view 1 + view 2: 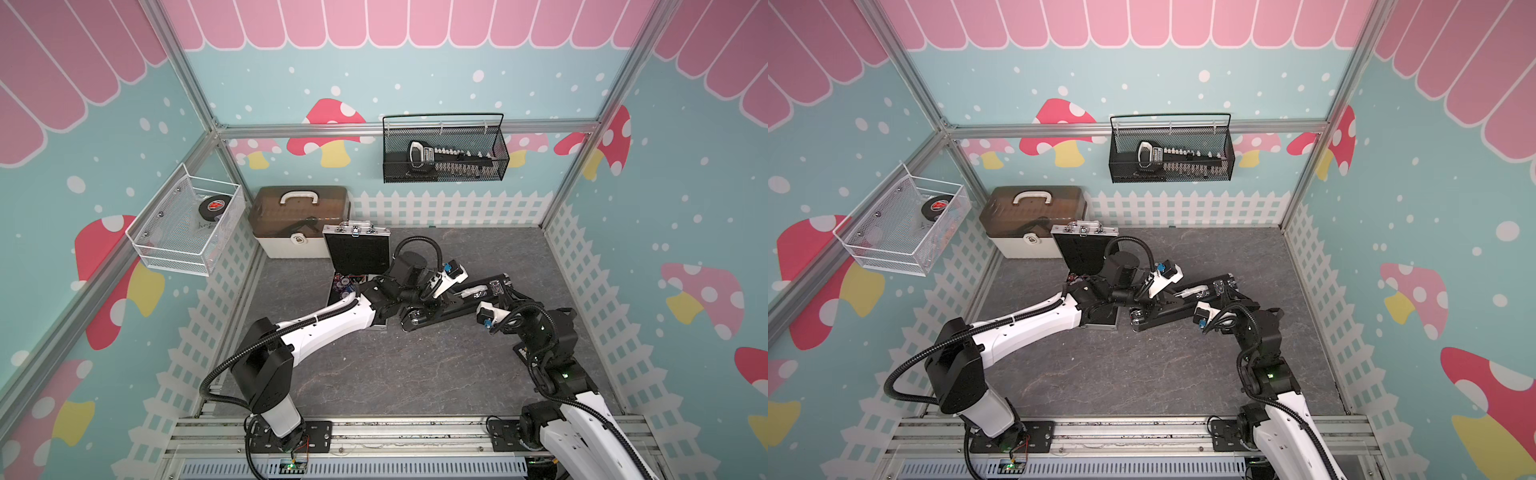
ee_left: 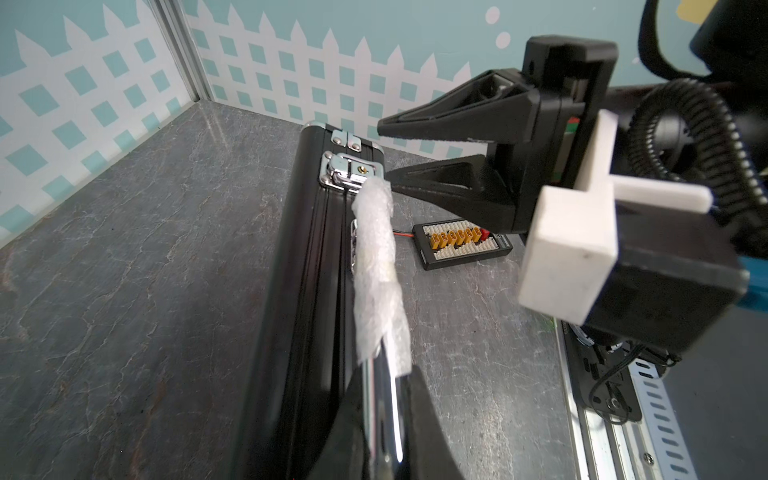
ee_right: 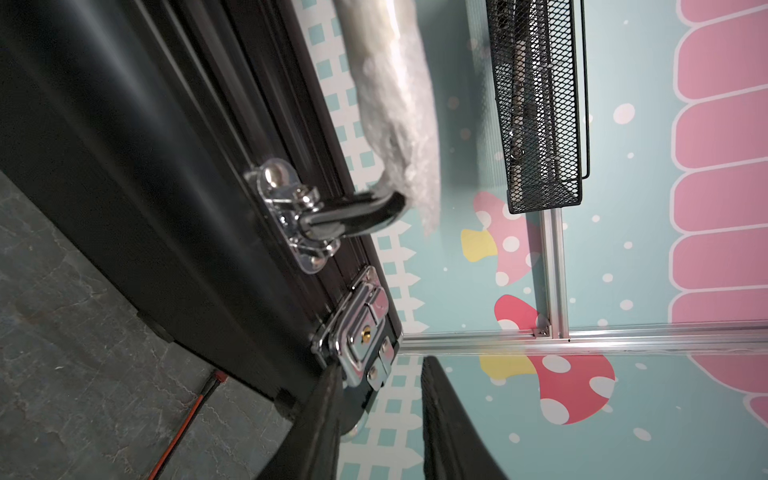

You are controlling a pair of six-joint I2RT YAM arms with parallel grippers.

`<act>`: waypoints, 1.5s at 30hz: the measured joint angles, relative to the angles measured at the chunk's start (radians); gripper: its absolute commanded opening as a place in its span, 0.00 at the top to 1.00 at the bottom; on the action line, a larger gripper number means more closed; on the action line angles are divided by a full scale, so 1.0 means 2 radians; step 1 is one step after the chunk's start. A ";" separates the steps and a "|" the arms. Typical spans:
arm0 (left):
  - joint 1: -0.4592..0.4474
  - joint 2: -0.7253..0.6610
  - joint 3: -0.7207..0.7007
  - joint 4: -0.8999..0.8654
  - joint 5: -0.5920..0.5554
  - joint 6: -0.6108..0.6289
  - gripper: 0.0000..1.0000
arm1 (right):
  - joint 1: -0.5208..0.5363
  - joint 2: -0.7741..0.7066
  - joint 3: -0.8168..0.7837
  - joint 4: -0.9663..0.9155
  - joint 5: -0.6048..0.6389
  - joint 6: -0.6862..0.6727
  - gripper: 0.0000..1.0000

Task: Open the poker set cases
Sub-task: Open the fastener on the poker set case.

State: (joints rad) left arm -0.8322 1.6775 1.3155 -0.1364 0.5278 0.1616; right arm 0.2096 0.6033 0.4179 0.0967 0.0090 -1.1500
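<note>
Two cases sit mid-table. Silver case [image 1: 357, 253] lies open just in front of the beige box [image 1: 291, 224] at the far left, its lid upright and chips showing in its base. Black case [image 2: 299, 291] stands on its long edge just right of it, shut, with its handle [image 2: 376, 249] on top. Left claw [image 2: 384, 386] clenches the handle's chrome end, beside the bubble wrap. Right claw [image 2: 384, 156] is released at the case's far-right end, fingers apart, one touching the corner by the latch [image 2: 349, 170], which lies flat.
</note>
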 measured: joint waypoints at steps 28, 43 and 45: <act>0.000 0.000 0.000 0.002 -0.002 0.005 1.00 | 0.000 0.025 -0.001 0.043 -0.033 0.031 0.60; -0.003 0.000 0.000 -0.006 0.009 0.008 1.00 | 0.000 0.082 0.004 0.113 -0.023 0.033 0.61; -0.003 0.000 0.000 -0.006 0.010 0.008 1.00 | 0.000 0.083 0.005 0.112 -0.024 0.034 0.61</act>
State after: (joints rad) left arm -0.8379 1.6775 1.3163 -0.1490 0.5468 0.1780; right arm 0.2100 0.7692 0.4278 0.3210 -0.0395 -1.0828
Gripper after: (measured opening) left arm 0.120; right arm 0.386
